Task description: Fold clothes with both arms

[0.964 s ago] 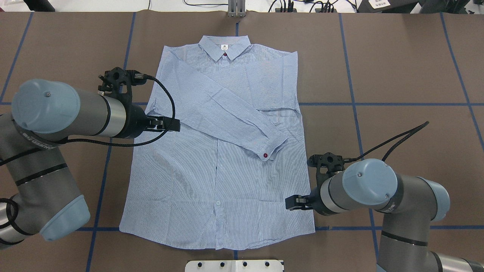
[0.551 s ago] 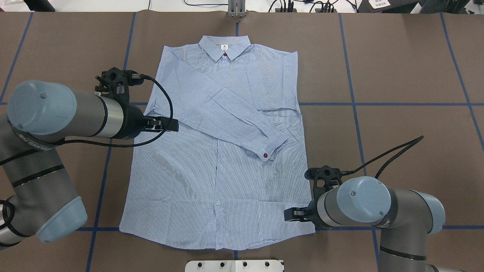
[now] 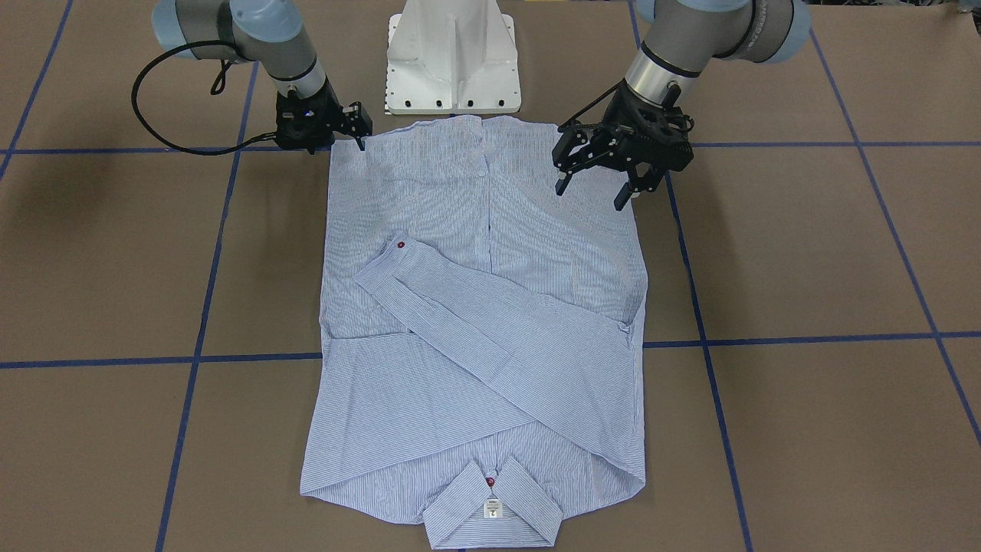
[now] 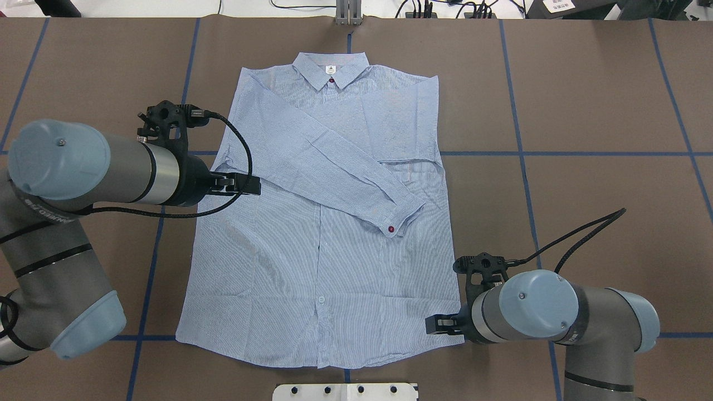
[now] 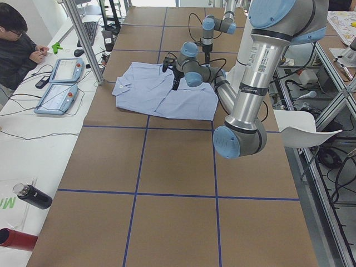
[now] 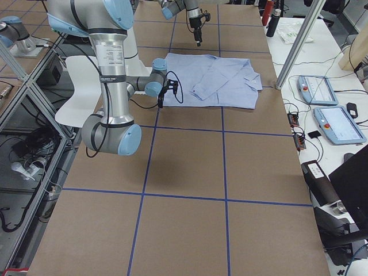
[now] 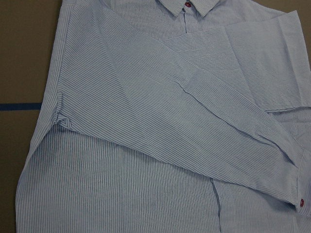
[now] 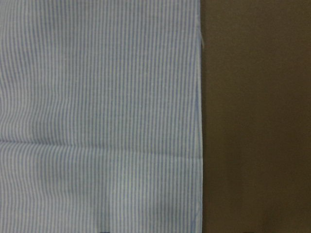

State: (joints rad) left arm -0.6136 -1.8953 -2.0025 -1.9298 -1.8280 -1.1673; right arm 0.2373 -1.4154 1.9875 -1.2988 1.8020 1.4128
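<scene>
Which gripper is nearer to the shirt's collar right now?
Left. The left gripper hovers over the shirt by its armpit, partway down from the collar; the right gripper is at the opposite hem corner.

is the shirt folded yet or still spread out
Partly: the sleeves lie folded across the shirt, whose body is spread flat, full length.

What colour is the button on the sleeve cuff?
The cuff button is red, best seen in the overhead exterior view.

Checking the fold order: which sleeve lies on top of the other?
The diagonal sleeve from the robot's left side, ending in the red-buttoned cuff. It crosses over the other sleeve, folded flat across the chest.
</scene>
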